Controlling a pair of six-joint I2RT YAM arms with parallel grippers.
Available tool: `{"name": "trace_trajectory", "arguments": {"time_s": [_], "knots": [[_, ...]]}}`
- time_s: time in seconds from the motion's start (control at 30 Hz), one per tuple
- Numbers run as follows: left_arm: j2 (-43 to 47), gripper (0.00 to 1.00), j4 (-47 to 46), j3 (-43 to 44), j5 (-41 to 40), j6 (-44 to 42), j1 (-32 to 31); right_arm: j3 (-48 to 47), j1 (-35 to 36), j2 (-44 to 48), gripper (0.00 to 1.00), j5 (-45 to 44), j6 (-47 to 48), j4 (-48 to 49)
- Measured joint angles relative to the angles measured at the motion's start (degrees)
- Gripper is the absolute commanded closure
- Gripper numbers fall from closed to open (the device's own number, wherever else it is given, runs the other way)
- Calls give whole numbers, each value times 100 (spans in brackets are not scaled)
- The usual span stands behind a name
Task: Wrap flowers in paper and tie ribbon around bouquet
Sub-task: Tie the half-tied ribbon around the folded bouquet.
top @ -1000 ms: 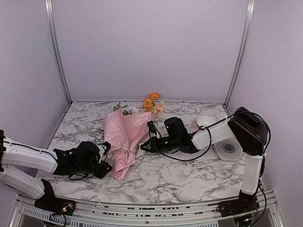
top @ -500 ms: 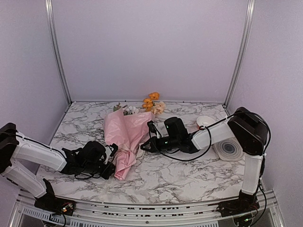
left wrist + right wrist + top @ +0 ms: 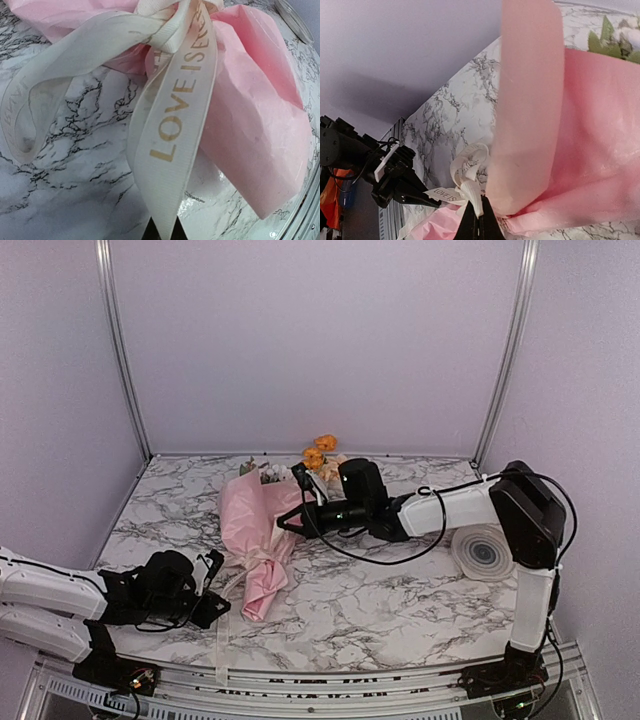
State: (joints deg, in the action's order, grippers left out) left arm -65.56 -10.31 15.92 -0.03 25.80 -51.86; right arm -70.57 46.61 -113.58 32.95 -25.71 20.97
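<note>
The bouquet lies on the marble table, its pink paper (image 3: 262,530) wrapped around the flowers (image 3: 318,454), whose orange and white heads stick out at the far end. The cream ribbon (image 3: 222,640) is looped around the paper's narrow waist, and one tail hangs over the front edge. My left gripper (image 3: 218,586) is low at the near left, shut on a ribbon (image 3: 175,125) tail (image 3: 162,232) printed with gold letters. My right gripper (image 3: 285,522) reaches in from the right over the paper (image 3: 535,100) and is shut on the other ribbon (image 3: 470,187) strand at the knot (image 3: 479,216).
A round grey-and-white spool (image 3: 485,552) sits at the right, beside the right arm. Metal frame posts (image 3: 118,350) rise at the back corners in front of plain walls. The table's front rail (image 3: 330,670) runs just beyond the bouquet's tip.
My left gripper has shut on the ribbon tail and drawn back toward the near left. My right gripper has lifted and moved slightly left with its strand, and the ribbon now runs taut at the waist.
</note>
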Motion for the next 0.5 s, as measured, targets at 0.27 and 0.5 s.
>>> {"name": "trace_trajectory", "arguments": {"time_s": [0.27,0.5], "knots": [[328,100,44,-203,7,487,-72,-848,337,-17,100,507,636,-120],[304,100,28,-380,15,763,-280,-1097,374,-372,100,415,695,-251]]}}
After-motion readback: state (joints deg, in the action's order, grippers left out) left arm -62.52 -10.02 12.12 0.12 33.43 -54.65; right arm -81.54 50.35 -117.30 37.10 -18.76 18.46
